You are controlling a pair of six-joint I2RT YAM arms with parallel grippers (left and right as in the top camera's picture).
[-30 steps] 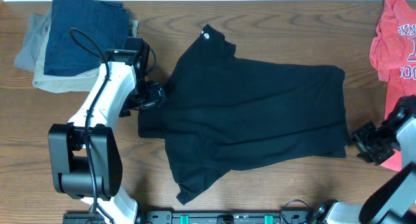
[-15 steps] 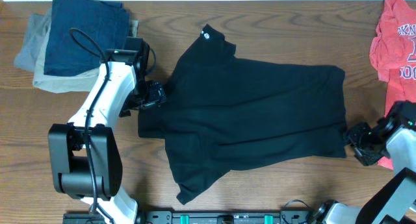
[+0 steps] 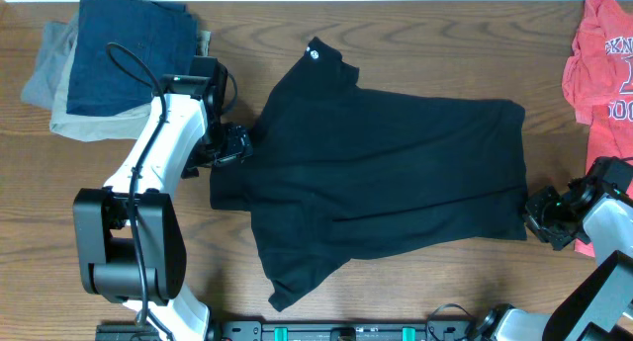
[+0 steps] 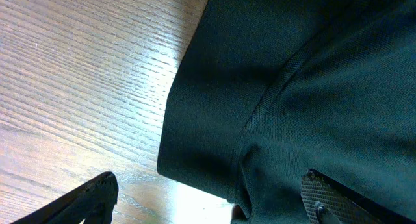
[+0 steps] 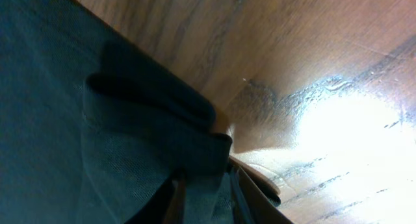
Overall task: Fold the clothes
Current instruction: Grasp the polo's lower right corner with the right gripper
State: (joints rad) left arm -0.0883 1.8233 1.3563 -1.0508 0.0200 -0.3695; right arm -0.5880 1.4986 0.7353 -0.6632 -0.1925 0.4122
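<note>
Overhead, the black shirt [image 3: 386, 173] lies spread flat across the middle of the bench [image 3: 415, 301]. Its collar, with the small white label [image 3: 314, 53], points toward the far edge. Its body runs out toward the right edge, and one dark flap trails toward the near edge. The cloth is mostly smooth, with shallow creases across the middle.

At the shirt's left border sits the left gripper [image 3: 235, 143], raised well above the cloth. In the left wrist view its fingers [image 4: 91, 195] are spread wide. A stitched, doubled edge of the shirt lies between them on the wood, and neither finger presses on it.

At the shirt's near right corner is the right gripper [image 3: 544, 213], close to the right edge of the bench. The right wrist view shows a fold of the black fabric bunched up off the wood and drawn into the narrow gap between its fingers, but it is not yet pinching the shirt's corner. A bright patch of light lies on the bare wood beside the fold.

Well apart from the shirt, a stack of folded garments [image 3: 119, 54] sits in the far left corner, navy on top of tan and grey. A red t-shirt [image 3: 598, 64] with printed lettering lies at the far right corner, hanging partly past the right edge of the view.
</note>
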